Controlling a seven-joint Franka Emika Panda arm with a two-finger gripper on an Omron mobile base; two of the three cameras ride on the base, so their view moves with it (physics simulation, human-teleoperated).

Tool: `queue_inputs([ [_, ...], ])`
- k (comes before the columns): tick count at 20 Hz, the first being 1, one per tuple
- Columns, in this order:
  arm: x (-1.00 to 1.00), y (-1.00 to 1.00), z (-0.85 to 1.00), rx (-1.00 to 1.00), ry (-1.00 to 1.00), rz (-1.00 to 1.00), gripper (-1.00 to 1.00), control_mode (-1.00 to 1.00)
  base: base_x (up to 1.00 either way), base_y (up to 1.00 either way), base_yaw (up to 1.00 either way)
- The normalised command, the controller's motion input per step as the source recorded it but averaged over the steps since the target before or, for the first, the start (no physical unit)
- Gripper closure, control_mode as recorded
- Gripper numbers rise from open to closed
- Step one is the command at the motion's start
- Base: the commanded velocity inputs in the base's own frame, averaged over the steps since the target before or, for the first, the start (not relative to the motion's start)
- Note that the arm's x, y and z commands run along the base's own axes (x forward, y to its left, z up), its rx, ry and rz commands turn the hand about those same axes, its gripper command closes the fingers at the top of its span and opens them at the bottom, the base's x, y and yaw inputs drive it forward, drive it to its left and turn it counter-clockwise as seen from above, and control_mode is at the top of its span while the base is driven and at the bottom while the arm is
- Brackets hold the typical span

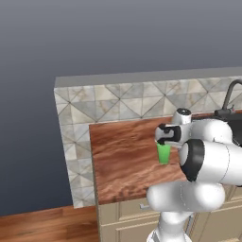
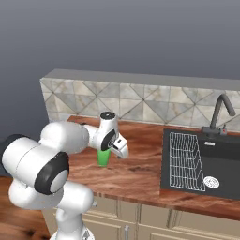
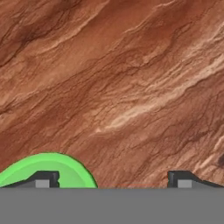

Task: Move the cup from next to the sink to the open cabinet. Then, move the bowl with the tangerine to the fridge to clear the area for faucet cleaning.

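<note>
The small green cup (image 1: pixel 164 153) (image 2: pixel 104 157) stands upright on the wooden counter (image 1: pixel 123 156), left of the black sink (image 2: pixel 206 161). My gripper (image 1: pixel 163 142) (image 2: pixel 111 149) hangs just above the cup, pointing down. In the hand view the gripper (image 3: pixel 114 180) is open with its tips far apart. The left fingertip (image 3: pixel 43 179) sits over the cup's rim (image 3: pixel 48 164), and the right fingertip (image 3: pixel 186 180) is over bare wood. The dark faucet (image 2: pixel 220 112) (image 1: pixel 230 92) rises behind the sink. The bowl, tangerine and fridge are out of view.
A tiled backsplash (image 2: pixel 140 103) runs along the back of the counter. The counter ends at its left edge (image 1: pixel 92 160), with a drop to the wood floor (image 1: pixel 42 227). Tan drawers (image 2: pixel 154 220) sit below the counter front.
</note>
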Motion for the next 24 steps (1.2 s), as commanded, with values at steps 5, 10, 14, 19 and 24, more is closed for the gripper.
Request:
queue_inputs([
  [5,0.01,0.04,-0.43,0.00,0.05,0.02,1.00,-1.00,0.00,0.00,0.00],
  [10,0.00,0.00,-0.07,-0.01,0.00,0.00,1.00,-1.00,0.00,0.00,0.00],
  [14,-0.09,0.00,0.00,0.00,-0.03,0.00,1.00,-1.00,0.00,0.00,0.00],
  [19,-0.39,0.01,0.16,0.00,-0.14,0.00,1.00,-1.00,0.00,0.00,0.00],
  [24,-0.72,0.08,0.62,-0.02,-0.40,0.00,1.00,-1.00,0.00,0.00,0.00],
])
